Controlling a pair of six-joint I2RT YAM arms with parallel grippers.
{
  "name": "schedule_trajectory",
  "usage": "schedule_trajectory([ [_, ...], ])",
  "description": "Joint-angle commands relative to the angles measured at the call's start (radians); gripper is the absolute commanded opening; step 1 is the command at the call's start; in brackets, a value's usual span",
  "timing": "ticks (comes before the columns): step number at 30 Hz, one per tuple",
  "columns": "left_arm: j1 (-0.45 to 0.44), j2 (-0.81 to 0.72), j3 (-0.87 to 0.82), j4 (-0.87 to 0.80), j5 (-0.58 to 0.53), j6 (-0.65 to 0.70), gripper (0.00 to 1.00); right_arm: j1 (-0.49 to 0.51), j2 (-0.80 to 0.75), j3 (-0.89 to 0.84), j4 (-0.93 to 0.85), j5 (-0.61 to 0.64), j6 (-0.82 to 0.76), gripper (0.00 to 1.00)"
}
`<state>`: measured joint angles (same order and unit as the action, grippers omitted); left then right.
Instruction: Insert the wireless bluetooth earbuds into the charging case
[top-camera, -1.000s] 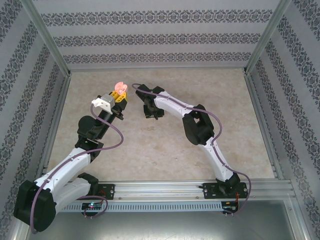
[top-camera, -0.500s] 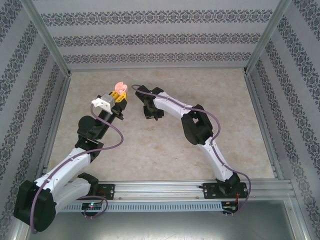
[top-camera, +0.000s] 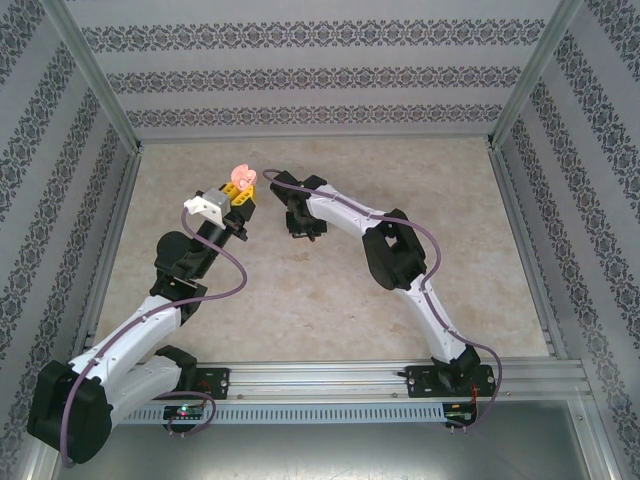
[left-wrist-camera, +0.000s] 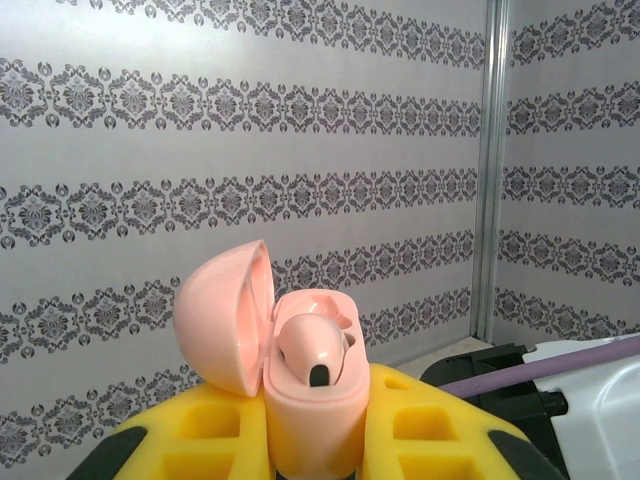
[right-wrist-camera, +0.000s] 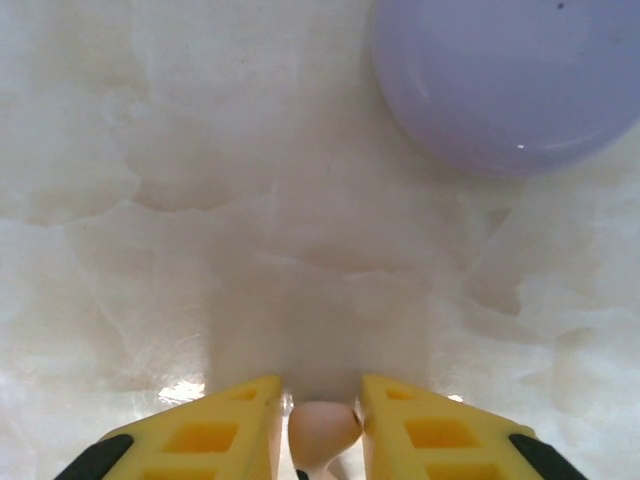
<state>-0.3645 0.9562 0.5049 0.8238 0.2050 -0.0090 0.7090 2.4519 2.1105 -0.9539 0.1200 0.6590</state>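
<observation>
1. Between the yellow fingers of the right gripper (right-wrist-camera: 320, 402), low over the table (right-wrist-camera: 150, 200), sits a pink earbud (right-wrist-camera: 322, 430). The jaws stand close to both its sides, still closing on it as far as I can see. Whether it touches the table I cannot tell.
2. At the left gripper (left-wrist-camera: 315, 445), raised off the table, the jaws are clamped on the pink charging case (left-wrist-camera: 312, 410). Its lid (left-wrist-camera: 225, 320) hangs open to the left, and a second earbud (left-wrist-camera: 312, 350) already sits in one socket.
3. By my judgement the pink earbud is very light, hard, glossy and rounded, so it may squirt out or twist under pressure. The flanks of the bulb look like the sensible hold.
4. Its bulb points away from the wrist and its stem runs back between the fingers, so the long axis lies along them.
5. The case mouth faces up, away from its own wrist. The stem probably has to enter first.
6. A purple case (right-wrist-camera: 500, 80) lies nearby on the table.
</observation>
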Motion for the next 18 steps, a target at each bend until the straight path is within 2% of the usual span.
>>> schedule_trajectory([
  [1,0.013,-0.008,0.006,0.010,0.019,-0.017,0.00,-0.017,-0.032,-0.048,0.003,0.022,0.001,0.26],
  [18,0.012,0.007,0.040,-0.011,0.043,-0.020,0.00,-0.028,-0.234,-0.200,0.120,0.030,-0.014,0.23],
])
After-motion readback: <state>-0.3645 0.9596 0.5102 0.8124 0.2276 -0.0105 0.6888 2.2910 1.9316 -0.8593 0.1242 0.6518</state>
